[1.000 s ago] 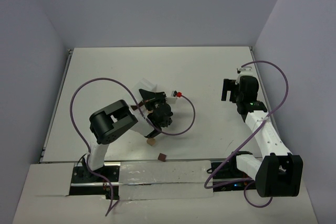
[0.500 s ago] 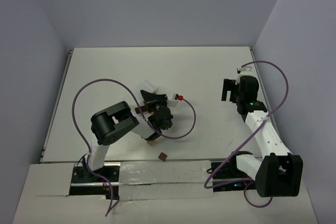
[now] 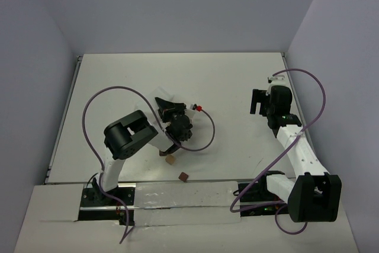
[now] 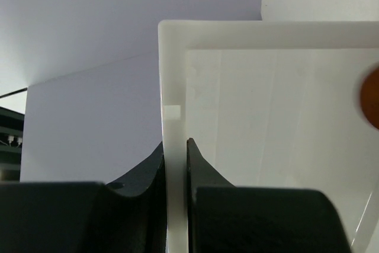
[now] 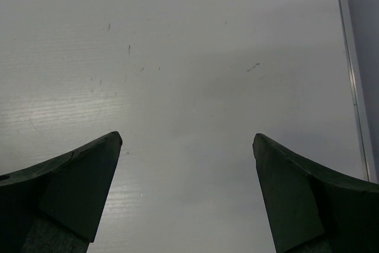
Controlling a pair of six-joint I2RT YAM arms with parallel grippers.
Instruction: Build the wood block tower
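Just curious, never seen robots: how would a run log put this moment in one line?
left gripper: shut on rim of white container | right gripper: open, empty | wood blocks: scattered, unstacked

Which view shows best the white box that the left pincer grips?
The left wrist view: the white box fills it, its wall clamped in the left pincer. The top view shows little of it beside the arm; the right wrist view shows none.

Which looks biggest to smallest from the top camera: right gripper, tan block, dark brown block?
1. Right gripper, by far the largest.
2. Tan block and dark brown block look about alike; too close to rank.
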